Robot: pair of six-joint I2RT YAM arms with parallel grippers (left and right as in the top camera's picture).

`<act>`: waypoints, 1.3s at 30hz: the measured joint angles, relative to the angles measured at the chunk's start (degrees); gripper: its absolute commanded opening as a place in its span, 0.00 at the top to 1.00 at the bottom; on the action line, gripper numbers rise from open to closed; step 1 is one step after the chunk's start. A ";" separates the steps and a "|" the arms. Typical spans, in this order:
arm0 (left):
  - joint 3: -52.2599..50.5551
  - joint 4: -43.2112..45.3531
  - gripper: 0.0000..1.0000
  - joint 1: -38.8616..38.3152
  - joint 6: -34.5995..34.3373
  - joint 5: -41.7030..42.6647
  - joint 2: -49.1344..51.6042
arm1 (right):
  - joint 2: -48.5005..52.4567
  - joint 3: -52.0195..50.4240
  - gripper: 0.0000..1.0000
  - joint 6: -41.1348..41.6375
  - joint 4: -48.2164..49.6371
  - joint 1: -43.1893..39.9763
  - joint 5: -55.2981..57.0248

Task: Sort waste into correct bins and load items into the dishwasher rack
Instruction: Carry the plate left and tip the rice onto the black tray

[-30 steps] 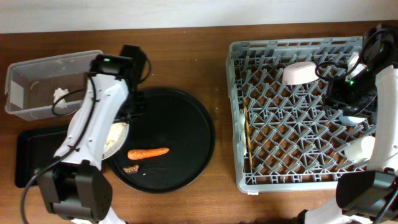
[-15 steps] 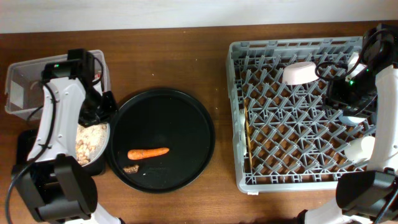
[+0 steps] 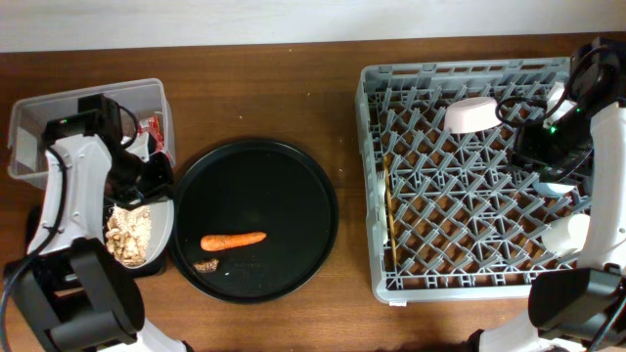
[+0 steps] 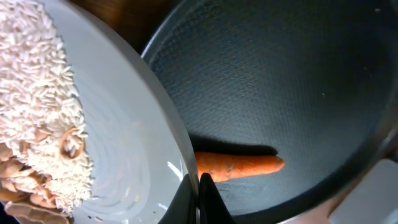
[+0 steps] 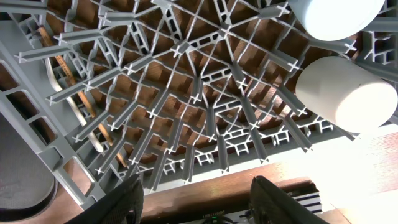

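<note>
The left gripper [image 4: 199,198] is clamped on the plate [image 4: 124,149] rim, so the plate and its scraps [image 4: 37,112] wall off everything on its left. On its right the round tray [image 4: 292,74] lies open, save the carrot [image 4: 239,165] just beyond its tips. The right gripper [image 5: 202,199], jaws spread, faces bare rack [image 5: 205,93] pegs straight ahead; two cups [image 5: 345,93] crowd its right, fork [image 5: 87,134] and chopsticks [image 5: 59,62] lie off to its left.
</note>
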 measured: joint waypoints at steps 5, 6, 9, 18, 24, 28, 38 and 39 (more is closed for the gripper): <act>0.00 -1.09 1.00 4.02 4.98 8.57 -0.15 | 0.00 -0.02 0.42 -0.02 0.00 0.00 -0.02; -0.02 -1.42 1.00 5.05 6.03 10.40 -0.31 | 0.00 -0.02 0.41 -0.02 0.00 0.00 0.00; -0.04 -2.27 1.00 8.35 8.35 14.58 -1.57 | 0.00 0.00 0.42 0.00 0.00 0.00 0.00; -0.04 -3.15 1.00 13.88 11.76 22.60 -5.95 | 0.00 0.00 0.42 -0.02 0.00 0.00 0.00; -0.04 -4.26 1.00 16.92 13.94 26.93 -5.95 | 0.00 0.00 0.42 -0.07 0.02 0.00 0.00; -0.04 -4.79 1.00 19.43 17.18 30.10 -5.95 | 0.00 0.00 0.42 -0.11 0.00 0.00 0.00; -2.40 -6.73 1.00 25.16 26.82 42.32 -5.97 | 0.00 0.00 0.42 -0.15 0.00 0.00 0.00; -2.60 -6.78 1.00 25.44 27.45 42.69 -5.97 | 0.00 -0.02 0.42 -0.13 0.00 0.00 0.00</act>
